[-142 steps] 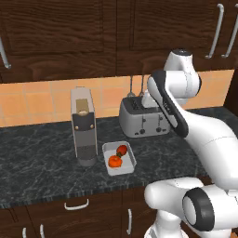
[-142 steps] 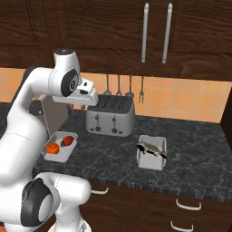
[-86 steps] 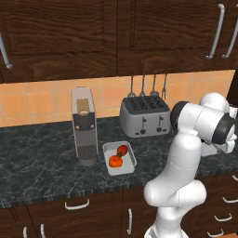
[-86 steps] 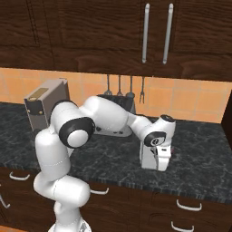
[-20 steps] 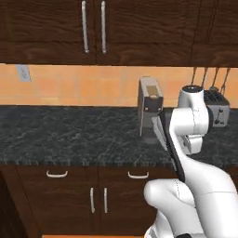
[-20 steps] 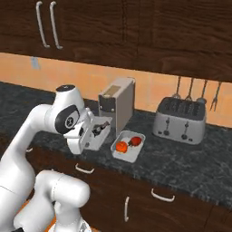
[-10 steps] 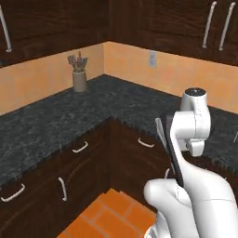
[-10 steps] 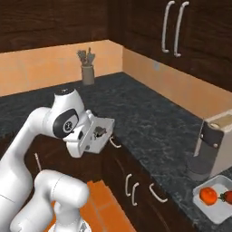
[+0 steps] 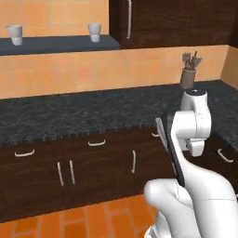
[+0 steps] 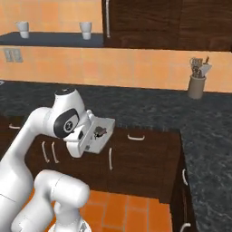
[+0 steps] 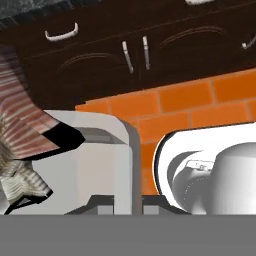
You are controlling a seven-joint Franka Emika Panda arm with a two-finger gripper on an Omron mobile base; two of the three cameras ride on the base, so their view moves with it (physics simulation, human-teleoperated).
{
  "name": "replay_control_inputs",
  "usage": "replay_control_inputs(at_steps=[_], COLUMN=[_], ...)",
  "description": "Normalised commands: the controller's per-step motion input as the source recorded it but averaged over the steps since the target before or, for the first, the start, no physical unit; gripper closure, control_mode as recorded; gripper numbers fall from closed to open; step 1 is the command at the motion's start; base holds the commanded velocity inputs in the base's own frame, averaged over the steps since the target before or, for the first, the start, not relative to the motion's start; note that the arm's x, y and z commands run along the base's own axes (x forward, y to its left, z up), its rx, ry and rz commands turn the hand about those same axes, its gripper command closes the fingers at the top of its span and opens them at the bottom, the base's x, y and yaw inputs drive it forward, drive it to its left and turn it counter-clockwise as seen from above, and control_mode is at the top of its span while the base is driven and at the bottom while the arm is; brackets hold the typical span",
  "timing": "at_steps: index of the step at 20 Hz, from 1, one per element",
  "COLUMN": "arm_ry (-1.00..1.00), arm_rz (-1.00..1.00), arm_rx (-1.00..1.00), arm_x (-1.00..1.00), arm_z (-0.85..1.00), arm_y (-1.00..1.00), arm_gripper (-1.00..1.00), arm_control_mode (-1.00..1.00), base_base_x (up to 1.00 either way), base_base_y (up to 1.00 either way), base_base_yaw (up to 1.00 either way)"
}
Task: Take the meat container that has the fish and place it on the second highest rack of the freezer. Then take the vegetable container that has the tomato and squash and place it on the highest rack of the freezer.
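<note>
**Meanwhile: tray in transit, freezer out of sight**

Ahead of the end effector (image 10: 93, 136) and well beyond it runs the long dark desk (image 10: 149, 111) with its cabinets below; far off to one side on that desk stands a utensil crock (image 10: 196, 86), and high above on a wall shelf sit two cups (image 10: 85, 30). Underneath the end effector is the orange tile floor (image 11: 175, 100).

The end effector is clamped narrow on the rim of the tray (image 10: 100, 132), holding it off the floor at about cabinet-front height, close to the robot's own body. The tray juts out from the fingers toward the cabinets, its long axis running away from the wrist; it looks tilted, with the open face turned partly sideways. The fish (image 10: 99, 132) lies inside as a small dark piece near the middle, and in the hand view it shows striped and brown at the left edge (image 11: 20, 150); which end is head or tail I cannot tell.

My judgement is that the step in hand is carrying the tray to the freezer. To do it well, level the tray so the fish cannot slide out, keep the grip firm on the rim, hold the load close to the body while the base turns, and approach the second highest rack with the tray's long axis pointing into the cabinet.
</note>
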Motion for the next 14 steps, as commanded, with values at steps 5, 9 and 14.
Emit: replay_control_inputs(at_steps=[5, 9, 14], arm_ry=[0.00, 0.00, 0.00], arm_rz=[0.00, 0.00, 0.00], arm_rx=[0.00, 0.00, 0.00], arm_x=[0.00, 0.00, 0.00], arm_z=[0.00, 0.00, 0.00], arm_y=[0.00, 0.00, 0.00], arm_gripper=[1.00, 1.00, 1.00], arm_control_mode=[1.00, 1.00, 1.00], base_base_x=[-0.14, -0.15, -0.14], base_base_y=[0.00, 0.00, 0.00], base_base_yaw=[1.00, 1.00, 1.00])
